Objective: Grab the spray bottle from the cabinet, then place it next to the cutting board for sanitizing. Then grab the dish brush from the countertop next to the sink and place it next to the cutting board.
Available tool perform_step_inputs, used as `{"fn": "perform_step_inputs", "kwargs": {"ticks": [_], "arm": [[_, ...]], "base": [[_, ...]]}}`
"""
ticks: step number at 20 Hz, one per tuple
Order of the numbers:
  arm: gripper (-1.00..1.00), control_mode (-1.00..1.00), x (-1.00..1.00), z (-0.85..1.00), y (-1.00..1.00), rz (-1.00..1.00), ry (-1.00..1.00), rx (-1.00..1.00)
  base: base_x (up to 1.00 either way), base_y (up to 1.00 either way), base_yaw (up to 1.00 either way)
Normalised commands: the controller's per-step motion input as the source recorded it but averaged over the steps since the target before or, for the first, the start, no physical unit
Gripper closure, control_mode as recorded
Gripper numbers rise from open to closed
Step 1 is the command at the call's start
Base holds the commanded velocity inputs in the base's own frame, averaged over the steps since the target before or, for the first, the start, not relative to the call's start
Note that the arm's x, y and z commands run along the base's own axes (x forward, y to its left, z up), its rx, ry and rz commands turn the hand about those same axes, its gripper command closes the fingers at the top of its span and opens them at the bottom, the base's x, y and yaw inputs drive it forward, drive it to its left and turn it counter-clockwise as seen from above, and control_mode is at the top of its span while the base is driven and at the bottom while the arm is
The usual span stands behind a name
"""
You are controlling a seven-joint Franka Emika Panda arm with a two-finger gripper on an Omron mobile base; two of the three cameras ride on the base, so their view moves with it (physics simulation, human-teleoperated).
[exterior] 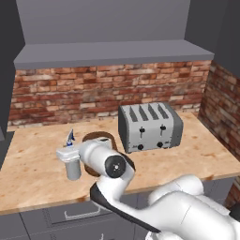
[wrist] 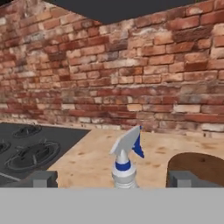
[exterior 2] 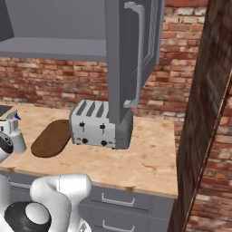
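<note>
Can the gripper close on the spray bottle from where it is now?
Probably yes. The gripper is open with the spray bottle upright between its fingertips. The cutting board lies to one side, and nothing blocks the jaws.

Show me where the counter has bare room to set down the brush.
Bare counter lies right of the toaster, and in front of the board. It is crowded where the bottle stands between the open jaws, close beside the board.
</note>
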Motion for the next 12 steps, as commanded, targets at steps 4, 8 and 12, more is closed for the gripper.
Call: {"fn": "perform_step_inputs", "kwargs": {"ticks": [4,8,12], "arm": [[-1.00,-1.00,-0.27,1.00,-0.07,-0.13,0.31,-0.22],[-1.00,-1.00,-0.02,0.71,-0.41,-0.10,0.52,-0.20],[-1.00,-1.00,0.01,0.05,-0.80,0.00,0.27,-0.09]], "base": [[0.00,0.00,0.00],[0.00,0.00,0.00],[0.00,0.00,0.00]]}}
